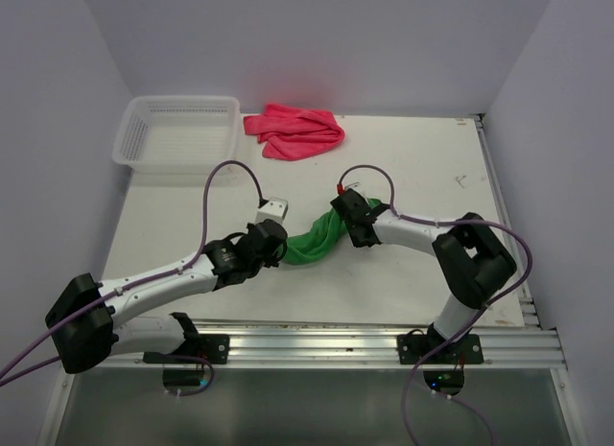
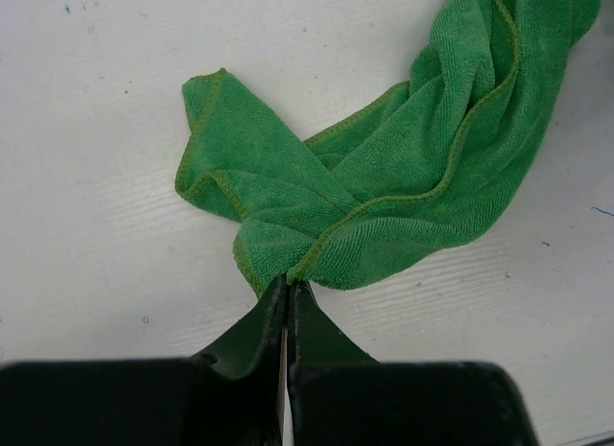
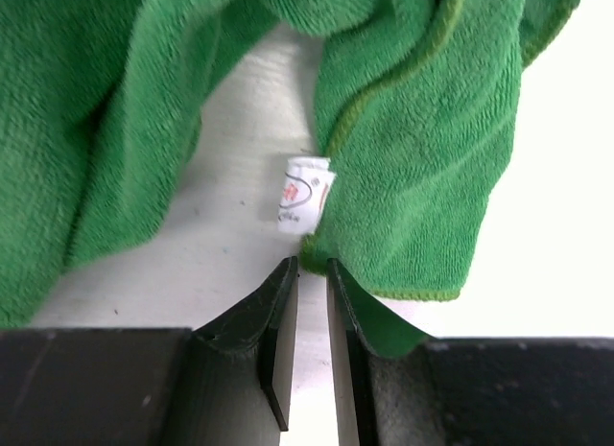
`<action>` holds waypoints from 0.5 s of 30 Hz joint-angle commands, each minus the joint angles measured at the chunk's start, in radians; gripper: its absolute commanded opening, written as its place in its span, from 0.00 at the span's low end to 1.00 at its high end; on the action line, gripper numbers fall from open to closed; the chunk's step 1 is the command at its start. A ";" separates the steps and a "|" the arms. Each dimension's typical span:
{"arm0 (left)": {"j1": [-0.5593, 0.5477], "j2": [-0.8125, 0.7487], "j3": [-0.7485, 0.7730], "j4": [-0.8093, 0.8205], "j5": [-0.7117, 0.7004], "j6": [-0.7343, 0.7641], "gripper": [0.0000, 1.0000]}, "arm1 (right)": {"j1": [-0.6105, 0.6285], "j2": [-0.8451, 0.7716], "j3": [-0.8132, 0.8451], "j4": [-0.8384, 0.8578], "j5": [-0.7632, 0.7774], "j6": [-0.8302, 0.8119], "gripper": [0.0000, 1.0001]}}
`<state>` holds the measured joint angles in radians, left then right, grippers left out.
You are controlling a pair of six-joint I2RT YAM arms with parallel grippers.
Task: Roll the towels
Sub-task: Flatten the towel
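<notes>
**Fig.** Towel rolling, 2-arm rig; judged early stage, no roll begun.

**Layout.** Green towel (image 1: 317, 240) lies mid-table (image 1: 422, 168), bunched into a twisted rope btw the two grippers, not flat. Pink towel (image 1: 293, 131) sits crumpled at the far edge, just beside the basket (image 1: 177, 99), well apart from both arms.

**Tools.** L gripper (image 2: 290, 281): jaws together, clamped on a hem corner of the green towel; cloth fans out from the tips. R gripper (image 3: 312, 266): jaws stand a slit apart, w/ the hem by the label (image 3: 305, 192) right at the tips. Cannot tell if cloth is pinched there or only touched.

**Risks (judged):**
- (a) R gripper may catch only the hem edge, or nothing. That end then slips free when the arms pull apart.
- (b) L gripper holds one thin corner, so a hard pull could drag it out of the jaws.
- (c) The cloth is twisted along its length. Stretched w/o undoing the twist, it lies as a rope, not a flat strip, & any roll comes out loose or lopsided.
- (d) Folds overlap near the label, so a grab on the wrong layer would skew the spread.
- (e) Fleece clings to itself, so the folds may not open.
- (f) Pink towel needs the same flattening, & the basket beside it could crowd a gripper's approach.
</notes>
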<state>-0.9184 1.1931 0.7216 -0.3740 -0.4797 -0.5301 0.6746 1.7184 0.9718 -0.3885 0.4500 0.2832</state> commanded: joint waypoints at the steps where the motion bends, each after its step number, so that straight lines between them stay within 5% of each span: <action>1: 0.004 -0.003 -0.011 0.056 0.006 0.010 0.00 | -0.001 -0.068 -0.016 -0.033 -0.004 0.020 0.23; 15: 0.004 0.007 -0.011 0.052 0.001 0.021 0.00 | -0.012 0.040 -0.016 0.020 -0.042 0.024 0.28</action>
<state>-0.9184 1.2003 0.7216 -0.3561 -0.4660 -0.5297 0.6724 1.7107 0.9562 -0.3855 0.4500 0.2871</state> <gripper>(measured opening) 0.011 0.278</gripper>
